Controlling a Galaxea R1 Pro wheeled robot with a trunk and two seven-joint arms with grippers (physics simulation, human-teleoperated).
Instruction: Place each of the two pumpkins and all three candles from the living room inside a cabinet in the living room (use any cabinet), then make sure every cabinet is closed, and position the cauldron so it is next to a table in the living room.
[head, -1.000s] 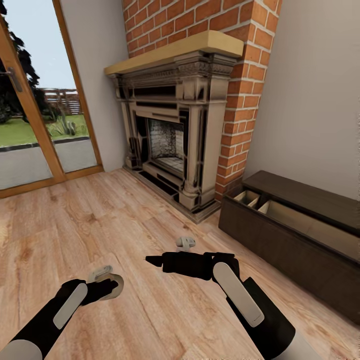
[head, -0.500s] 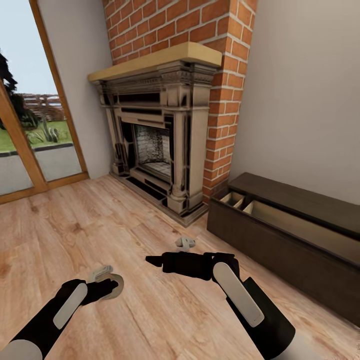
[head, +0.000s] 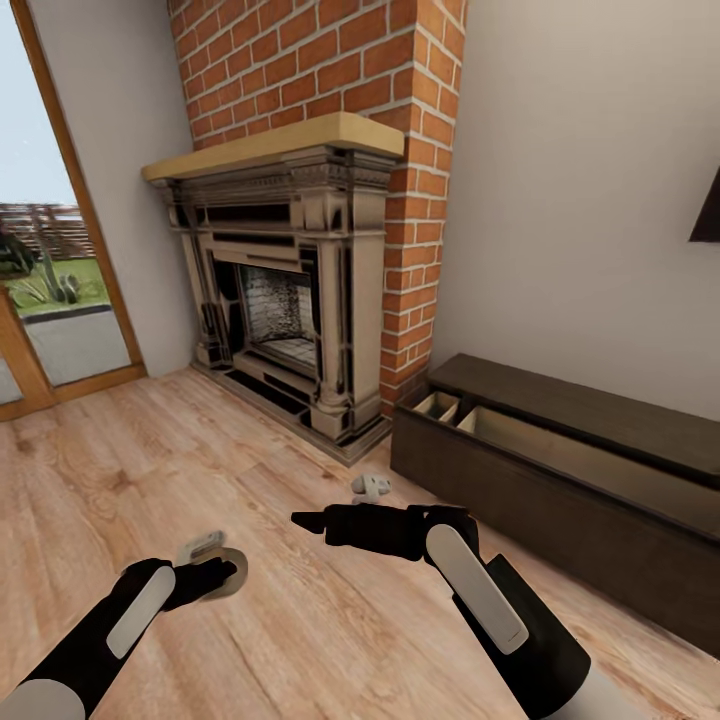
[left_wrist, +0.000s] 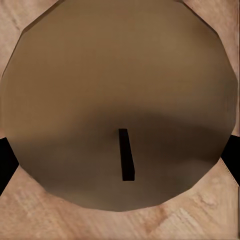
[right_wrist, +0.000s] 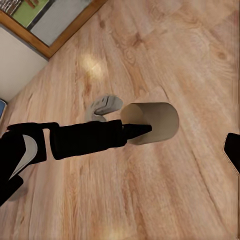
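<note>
My left gripper (head: 222, 575) is shut on a candle (head: 232, 585), a squat tan cylinder held low over the wood floor. The left wrist view looks down on the candle (left_wrist: 120, 80) and its short dark wick, with black fingers (left_wrist: 6, 162) at both sides. From the right wrist view, the left arm reaches in and its gripper (right_wrist: 141, 129) clamps the candle (right_wrist: 157, 120). My right gripper (head: 305, 519) hovers open over the floor, holding nothing. The cabinet (head: 560, 490) stands along the right wall with its near drawer pulled open, pale inside. Pumpkins, cauldron and table are out of view.
A stone fireplace (head: 290, 300) with a brick chimney (head: 360, 70) stands ahead, left of the cabinet. A glass door (head: 50, 280) to the garden is at far left. Wood floor (head: 150, 470) stretches between me and the fireplace.
The head view has swung right, so fireplace, door and cabinet sit further left in the picture. Both arms keep their pose, and the candle stays in the left gripper.
</note>
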